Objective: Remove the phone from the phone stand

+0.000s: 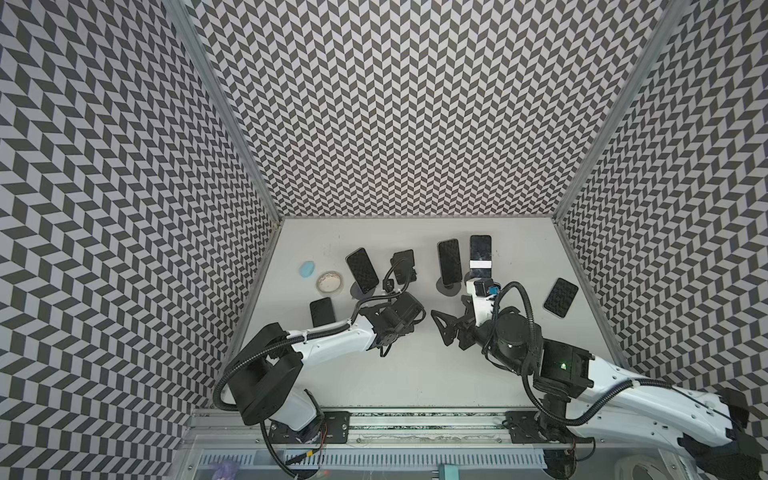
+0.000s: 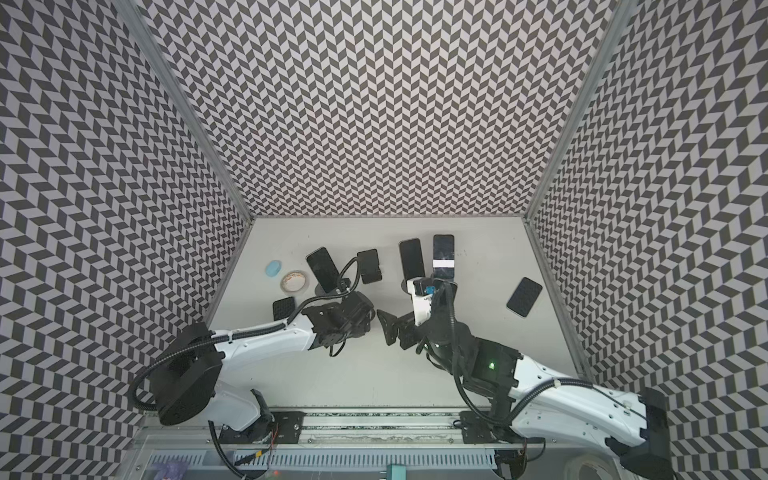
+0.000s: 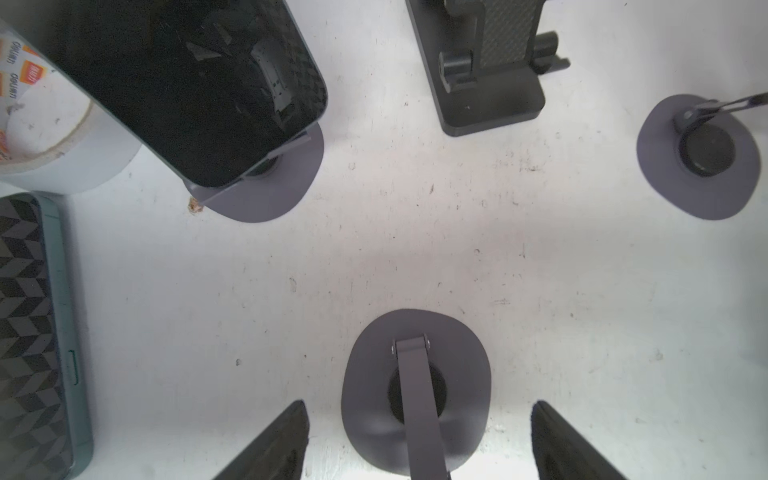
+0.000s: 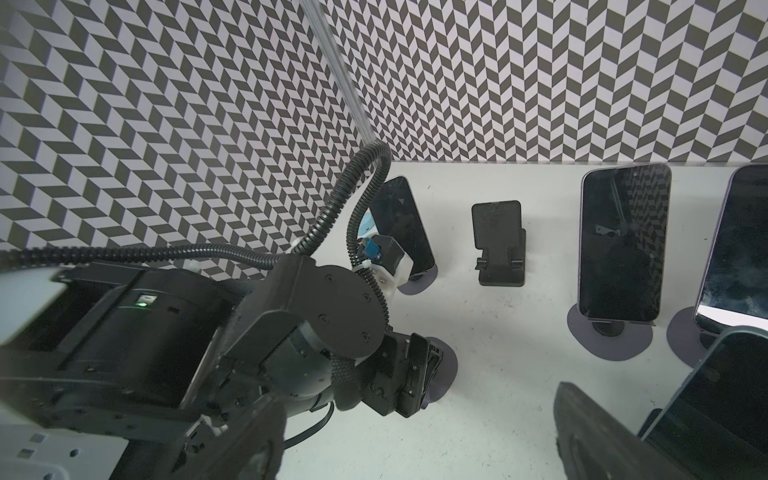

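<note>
The white left arm (image 1: 332,340) stretches forward, wrist bent downward, its left gripper (image 3: 419,405) spread astride the stem of a grey oval-based phone stand (image 3: 374,353). Just beyond, a glossy black phone (image 1: 362,270) leans on a matching stand (image 1: 356,291). The right gripper (image 1: 441,328), spread, points leftward.

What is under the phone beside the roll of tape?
A grey phone stand: its oval base shows below the phone. The stand's arm is hidden behind the phone.
</note>
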Controlling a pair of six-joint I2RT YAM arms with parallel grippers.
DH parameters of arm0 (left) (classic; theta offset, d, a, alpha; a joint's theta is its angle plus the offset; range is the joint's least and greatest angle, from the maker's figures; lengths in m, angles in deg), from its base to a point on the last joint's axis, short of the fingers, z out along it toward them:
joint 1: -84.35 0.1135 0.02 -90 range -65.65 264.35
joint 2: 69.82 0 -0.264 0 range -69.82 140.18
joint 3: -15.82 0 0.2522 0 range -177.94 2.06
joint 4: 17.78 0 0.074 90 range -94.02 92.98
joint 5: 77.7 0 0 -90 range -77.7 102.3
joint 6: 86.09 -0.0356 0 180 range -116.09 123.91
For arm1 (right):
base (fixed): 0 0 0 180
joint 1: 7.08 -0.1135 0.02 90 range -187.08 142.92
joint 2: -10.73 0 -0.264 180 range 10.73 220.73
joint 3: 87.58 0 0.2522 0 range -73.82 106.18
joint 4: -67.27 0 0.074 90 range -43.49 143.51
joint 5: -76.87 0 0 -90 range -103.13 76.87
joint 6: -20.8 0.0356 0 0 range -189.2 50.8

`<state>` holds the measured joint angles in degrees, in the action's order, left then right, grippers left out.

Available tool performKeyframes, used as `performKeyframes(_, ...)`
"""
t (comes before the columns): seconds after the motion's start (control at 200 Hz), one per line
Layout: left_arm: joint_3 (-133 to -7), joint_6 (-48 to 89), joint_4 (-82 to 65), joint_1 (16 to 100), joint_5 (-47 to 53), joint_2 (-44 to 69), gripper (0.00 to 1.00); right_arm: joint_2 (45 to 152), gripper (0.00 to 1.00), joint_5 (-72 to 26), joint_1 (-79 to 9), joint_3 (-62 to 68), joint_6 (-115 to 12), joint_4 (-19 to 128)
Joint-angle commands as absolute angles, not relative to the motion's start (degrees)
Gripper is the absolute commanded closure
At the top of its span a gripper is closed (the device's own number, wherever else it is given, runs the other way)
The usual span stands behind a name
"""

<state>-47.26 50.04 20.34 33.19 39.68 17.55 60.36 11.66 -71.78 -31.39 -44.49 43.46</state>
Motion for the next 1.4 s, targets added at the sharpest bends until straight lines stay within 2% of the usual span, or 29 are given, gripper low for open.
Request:
performKeyframes(0.0,-47.9,51.0,20.2,33.4,41.8,19.6,0.17,59.5,0.02,11.3,-71.2,-32.2,-45.0,47.1)
performKeyframes(0.736,-46.4,50.9,18.4,33.4,40.4,18.9,0.33,55.6,0.04,11.9,-70.5,-32.2,-44.6,44.1)
performKeyframes(1.397,-46.6,48.2,16.1,33.9,38.7,17.1,0.36,56.1,0.05,12.2,-70.5,-31.5,-44.5,43.4)
